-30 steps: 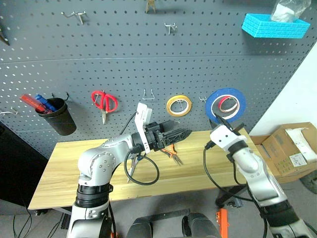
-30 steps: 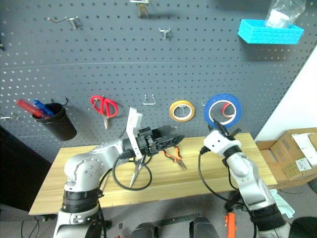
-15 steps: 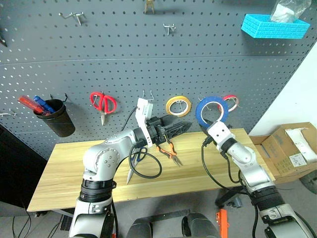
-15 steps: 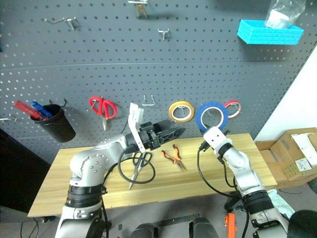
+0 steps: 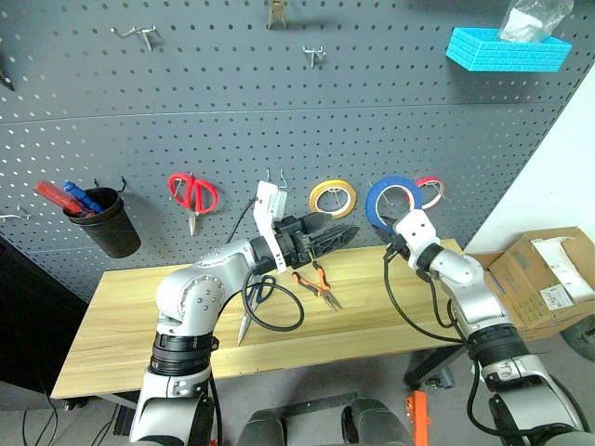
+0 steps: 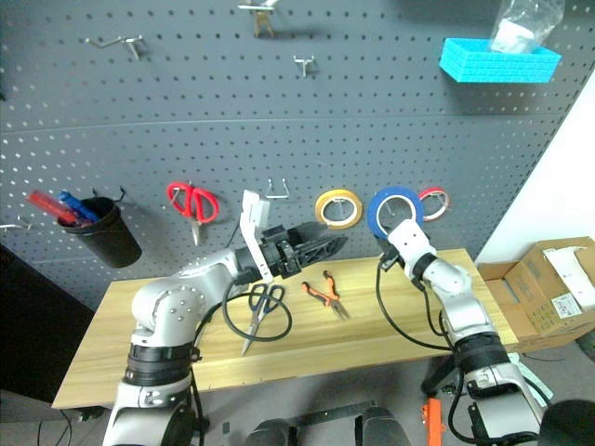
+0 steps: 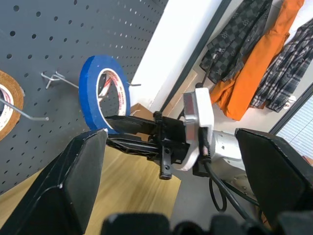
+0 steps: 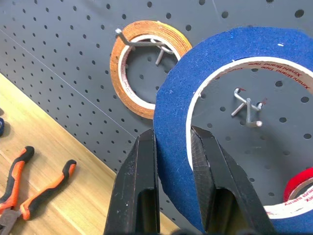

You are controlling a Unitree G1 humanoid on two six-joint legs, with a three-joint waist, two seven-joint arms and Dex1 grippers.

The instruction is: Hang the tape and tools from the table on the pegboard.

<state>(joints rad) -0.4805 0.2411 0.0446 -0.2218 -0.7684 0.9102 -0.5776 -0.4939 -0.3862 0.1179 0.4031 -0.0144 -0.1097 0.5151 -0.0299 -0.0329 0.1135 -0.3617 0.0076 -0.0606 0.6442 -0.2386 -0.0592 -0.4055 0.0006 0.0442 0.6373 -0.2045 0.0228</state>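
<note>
— So, where is the blue tape (image 8: 234,122) now?
— Its rim is pinched between the two fingers (image 8: 141,196) of the right gripper (image 8: 173,147), close before the pegboard (image 5: 279,111), at three o'clock of the yellow roll (image 5: 333,197).
— And the left gripper (image 5: 346,234)?
— Fingers wide apart, holding nothing.

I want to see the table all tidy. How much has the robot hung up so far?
The yellow tape, the red tape and the red scissors are hung. The right gripper is shut on the blue tape, holding it up to a bare hook on the pegboard. The other scissors and pliers lie on the table.
</note>
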